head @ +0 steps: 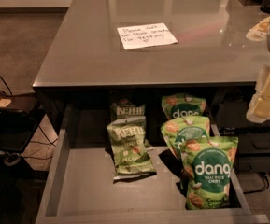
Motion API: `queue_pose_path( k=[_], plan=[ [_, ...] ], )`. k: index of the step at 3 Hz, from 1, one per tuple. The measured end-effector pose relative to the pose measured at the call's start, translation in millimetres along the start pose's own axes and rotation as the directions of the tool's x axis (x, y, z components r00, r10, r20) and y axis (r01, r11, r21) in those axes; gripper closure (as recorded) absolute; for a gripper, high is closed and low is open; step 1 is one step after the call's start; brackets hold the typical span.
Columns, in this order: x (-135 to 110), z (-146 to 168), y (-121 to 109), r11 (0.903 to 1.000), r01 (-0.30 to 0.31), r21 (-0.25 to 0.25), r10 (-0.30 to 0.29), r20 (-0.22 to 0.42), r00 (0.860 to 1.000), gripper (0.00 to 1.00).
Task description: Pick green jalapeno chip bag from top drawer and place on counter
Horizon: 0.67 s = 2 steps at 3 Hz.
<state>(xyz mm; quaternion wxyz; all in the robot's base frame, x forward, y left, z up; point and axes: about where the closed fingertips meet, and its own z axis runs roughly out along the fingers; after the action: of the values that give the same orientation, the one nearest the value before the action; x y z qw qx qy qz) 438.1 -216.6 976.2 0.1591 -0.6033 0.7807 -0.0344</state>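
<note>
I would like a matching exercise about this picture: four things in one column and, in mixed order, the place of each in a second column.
1. green jalapeno chip bag
2. white note
3. front dang bag
4. gripper

A. at the picture's right edge, near the counter's front corner
B. on the counter
C. front right corner of the top drawer
D. middle of the top drawer, before the second Kettle bag

Pairs: 1-D, 2-B, 3-C, 4-A

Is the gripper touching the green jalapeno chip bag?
Apart. The camera view shows the gripper at the right edge by the counter; the green jalapeno chip bag lies in the top drawer, dang bags between.
</note>
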Motion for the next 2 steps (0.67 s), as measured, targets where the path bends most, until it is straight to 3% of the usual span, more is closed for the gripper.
queue_pose_path(
  k=[1,2],
  plan=[
    [0,0,0,1.0,-0.001,0.004,0.0,0.003,1.0,0.0],
    [-3,18,10,0.9999,-0.013,-0.01,0.013,0.07,0.997,0.0]
  ],
)
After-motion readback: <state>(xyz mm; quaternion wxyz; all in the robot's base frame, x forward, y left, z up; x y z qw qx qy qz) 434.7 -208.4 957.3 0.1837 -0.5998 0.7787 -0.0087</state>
